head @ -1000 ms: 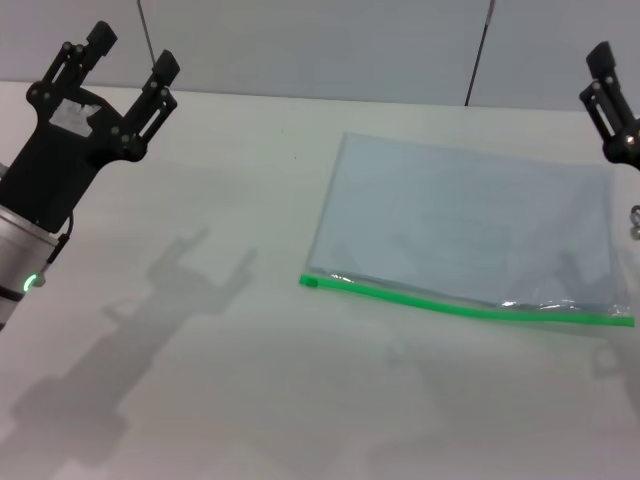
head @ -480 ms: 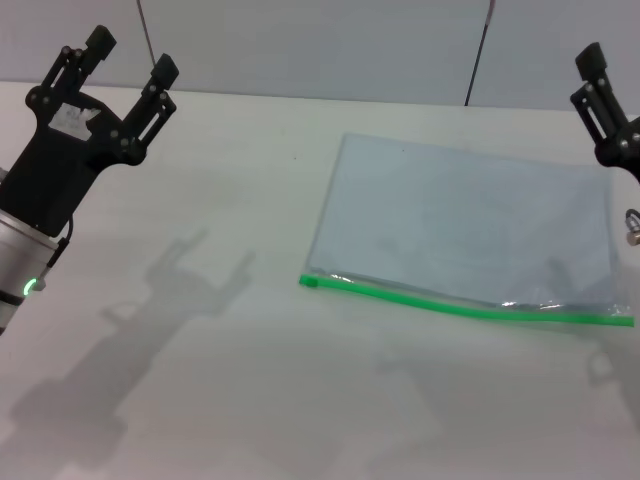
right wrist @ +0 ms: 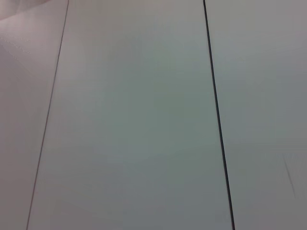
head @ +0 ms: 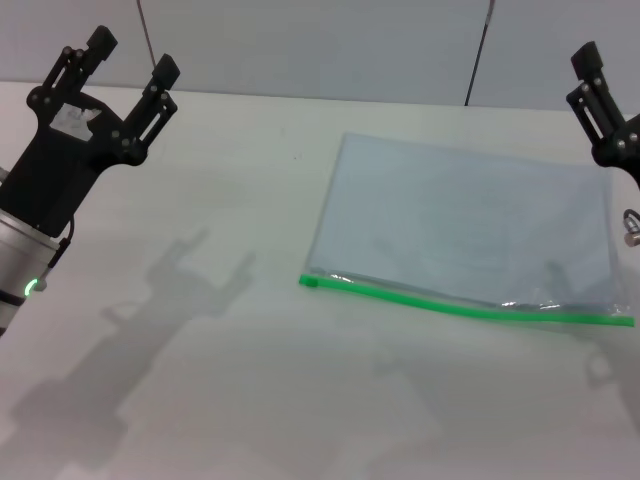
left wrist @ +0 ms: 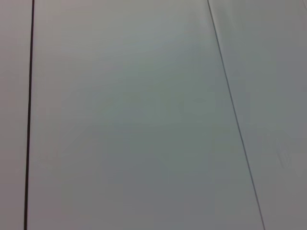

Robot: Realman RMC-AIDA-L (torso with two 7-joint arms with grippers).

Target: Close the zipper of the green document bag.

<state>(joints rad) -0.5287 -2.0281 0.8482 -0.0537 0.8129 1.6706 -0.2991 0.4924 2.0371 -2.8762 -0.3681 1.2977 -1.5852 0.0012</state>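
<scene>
The green document bag (head: 470, 225) lies flat on the white table (head: 230, 400), right of centre. It is translucent pale blue-grey. Its zipper (head: 460, 305), a thin bright green strip, runs along the near long edge, with a small green tab at the left end (head: 310, 282). My left gripper (head: 133, 57) hovers open and empty at the far left, well away from the bag. My right gripper (head: 600, 90) is at the right edge of the head view, above the bag's far right corner and partly cut off. Both wrist views show only grey wall panels.
A small metal part (head: 632, 232) shows at the right edge beside the bag. Grey wall panels with dark seams (head: 478, 52) stand behind the table. Gripper shadows fall on the table left of the bag (head: 190, 275).
My right gripper has shifted slightly left and up at the right edge. The left gripper and the bag have not moved.
</scene>
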